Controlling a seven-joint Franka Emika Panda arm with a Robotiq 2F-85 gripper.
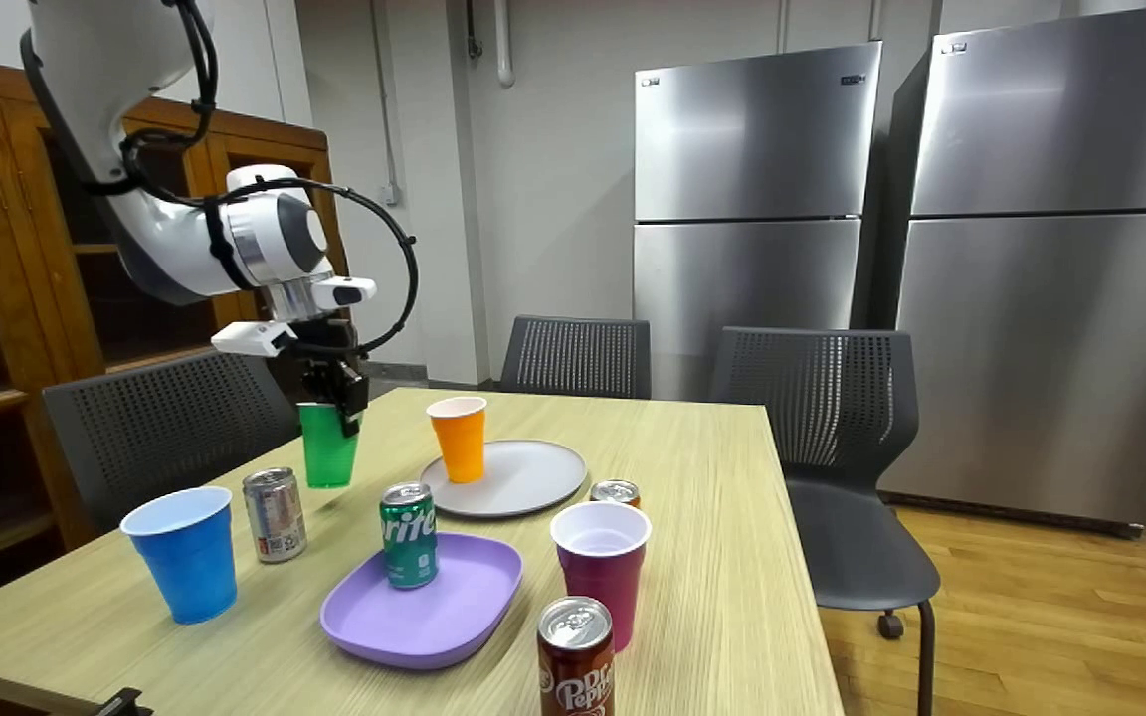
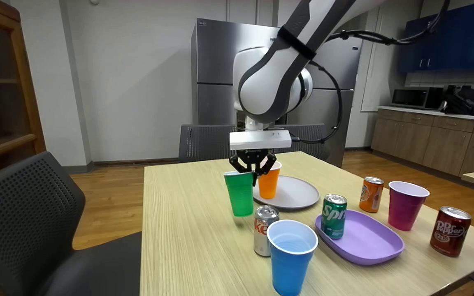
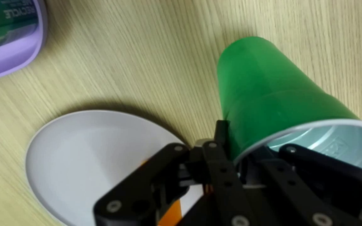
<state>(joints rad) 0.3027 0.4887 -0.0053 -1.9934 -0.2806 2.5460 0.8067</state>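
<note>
My jaws clenched on a green cup point(image 2: 240, 195) near its rim, holding it just above the desk point(image 2: 179, 230), a silver can point(image 1: 275, 517) nearby, an orange cup point(image 1: 461, 446) on a gray plate point(image 1: 538, 475)

From a little above, an exterior view looks across the table point(image 1: 717, 497) — the Dr Pepper can point(image 1: 576, 664) near the lens — toward two steel refrigerators point(image 1: 747, 268). Close behind the blue cup point(image 2: 289, 261), an exterior view faces a pale wall point(image 2: 138, 90) and those same refrigerators. Both exterior views share the robot arm point(image 2: 276, 80) and most of the table. Just overhead, the wrist view faces down, its frame sharing the green cup point(image 3: 272, 89) and grey plate point(image 3: 80, 157) with both.
</note>
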